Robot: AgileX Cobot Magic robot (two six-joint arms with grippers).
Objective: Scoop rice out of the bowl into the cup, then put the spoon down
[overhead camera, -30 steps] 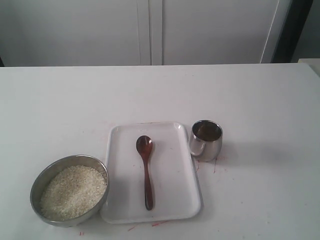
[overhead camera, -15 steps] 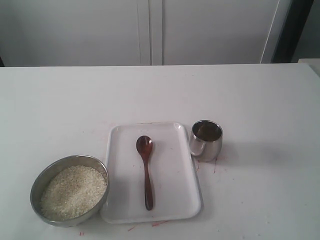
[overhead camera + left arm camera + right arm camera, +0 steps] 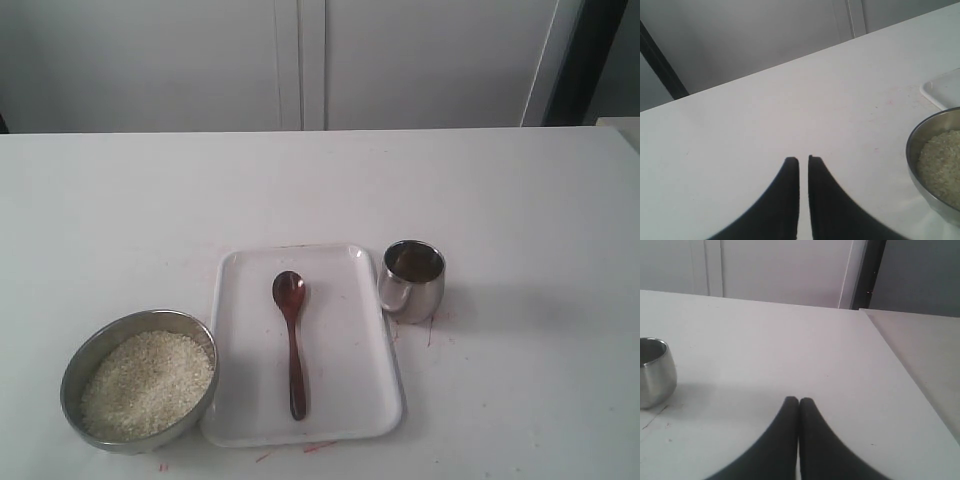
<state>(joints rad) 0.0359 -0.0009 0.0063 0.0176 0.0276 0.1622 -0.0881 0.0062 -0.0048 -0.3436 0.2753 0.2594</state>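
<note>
The dark wooden spoon (image 3: 293, 340) lies flat on a white tray (image 3: 350, 400), its oval bowl pointing to the far side. Left of the tray stands the wide grey bowl (image 3: 75, 365) filled with rice (image 3: 147, 383). At the tray's far right corner stands the shiny steel cup (image 3: 412, 281); whether there is rice in its dark inside I cannot tell. Neither arm shows in the exterior view. My left gripper (image 3: 803, 160) is shut but for a slim gap and holds nothing, with the bowl (image 3: 912, 150) and rice (image 3: 942, 165) off to one side. My right gripper (image 3: 799, 400) is shut and holds nothing, with the cup (image 3: 655, 372) off to one side.
Everything stands on a white table (image 3: 500, 200), with white cabinet doors (image 3: 300, 60) behind it. Small red marks dot the table round the tray. In the right wrist view the table edge (image 3: 900, 355) runs close by, and a corner of the tray (image 3: 945, 90) shows in the left wrist view.
</note>
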